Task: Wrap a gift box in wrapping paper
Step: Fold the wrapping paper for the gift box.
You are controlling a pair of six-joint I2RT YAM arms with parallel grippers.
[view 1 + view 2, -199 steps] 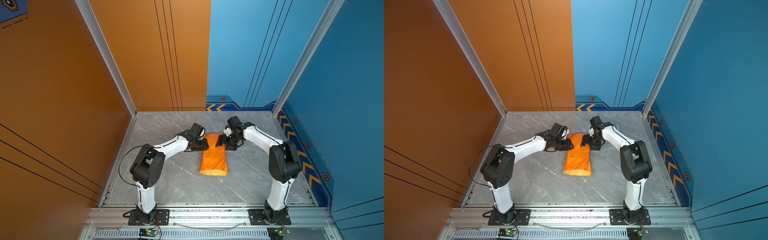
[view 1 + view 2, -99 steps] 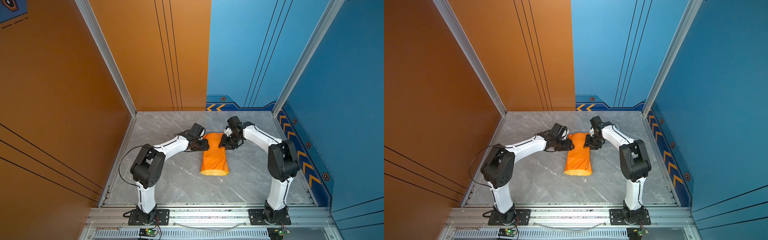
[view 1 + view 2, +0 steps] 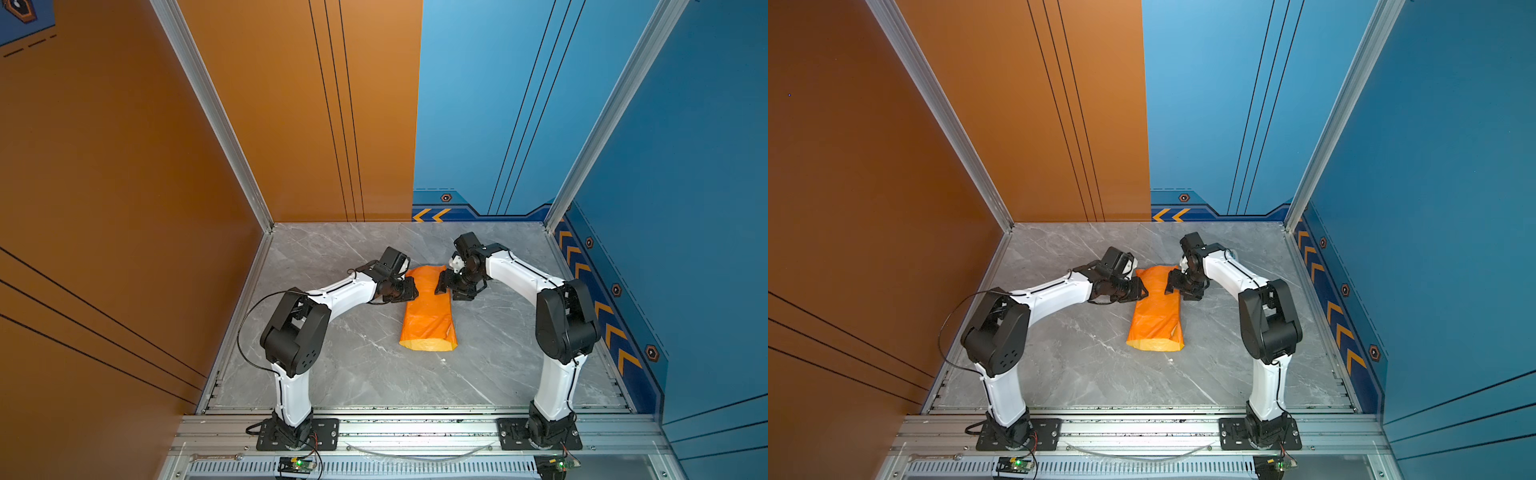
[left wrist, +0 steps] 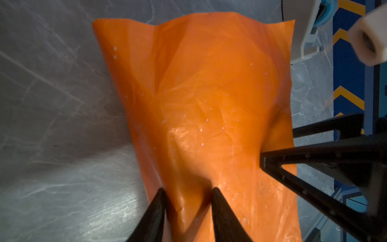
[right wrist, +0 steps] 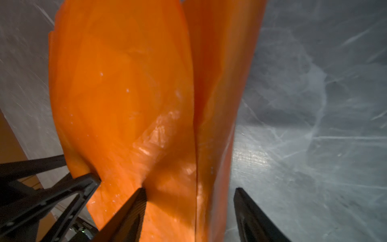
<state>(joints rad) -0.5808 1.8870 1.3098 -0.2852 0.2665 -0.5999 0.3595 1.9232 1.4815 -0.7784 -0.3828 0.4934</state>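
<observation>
While the grey marble table [image 3: 353,374] is sitting boxed in by orange walls [image 3: 104,166] and blue walls [image 3: 685,166], the wrapping paper [image 3: 428,316] is lying mid-table as a rolled tube, orange face out. At its far end the left gripper [image 4: 187,189] is standing narrowly apart over a paper ridge, its grip unclear, and the right gripper [image 5: 189,189] is gaping wide, straddling the paper's edge.

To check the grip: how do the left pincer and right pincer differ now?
The left pincer has narrow jaws with paper bunched between them; the right pincer's jaws stand wide. Both fingers of the left pincer sit on paper; one finger of the right pincer is over bare table. Both work at the paper's far end.
</observation>
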